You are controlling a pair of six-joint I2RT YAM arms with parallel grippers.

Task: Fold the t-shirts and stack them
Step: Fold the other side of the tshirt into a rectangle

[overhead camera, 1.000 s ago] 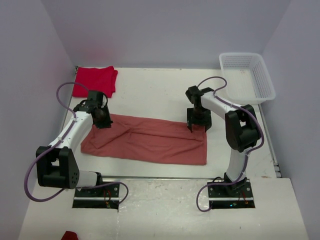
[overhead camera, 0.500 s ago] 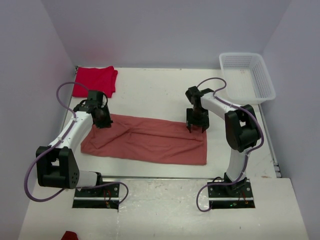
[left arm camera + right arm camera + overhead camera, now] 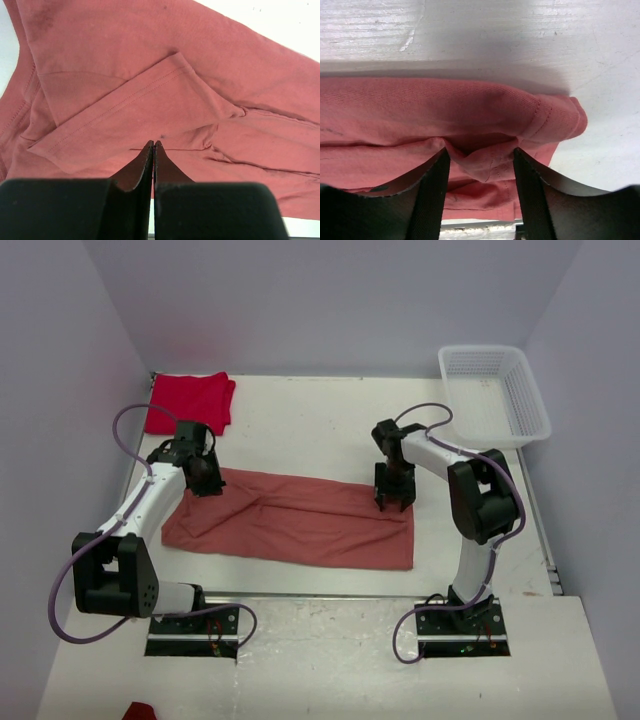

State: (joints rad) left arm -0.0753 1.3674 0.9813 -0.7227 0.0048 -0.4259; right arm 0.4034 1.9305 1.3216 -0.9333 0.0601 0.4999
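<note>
The salmon-pink t-shirt (image 3: pixel 300 525) lies on the table as a long band folded lengthwise. My left gripper (image 3: pixel 205 483) hovers over its far left corner. In the left wrist view its jaws (image 3: pixel 153 142) are shut, and the tips hang above the pink cloth (image 3: pixel 200 75). My right gripper (image 3: pixel 392 502) is at the far right corner. There its open jaws (image 3: pixel 479 150) straddle a bunched-up hem of the pink t-shirt (image 3: pixel 420 110). The bright red t-shirt (image 3: pixel 190 400) lies folded at the far left corner of the table.
A white mesh basket (image 3: pixel 535 390) stands at the far right corner. Grey walls close in the table on three sides. A small red scrap (image 3: pixel 140 710) lies beyond the near left edge, by the arm bases.
The right gripper's fingers have narrowed around the shirt's far right corner and gathered cloth between them. The left arm and the shirt's left end have not moved.
</note>
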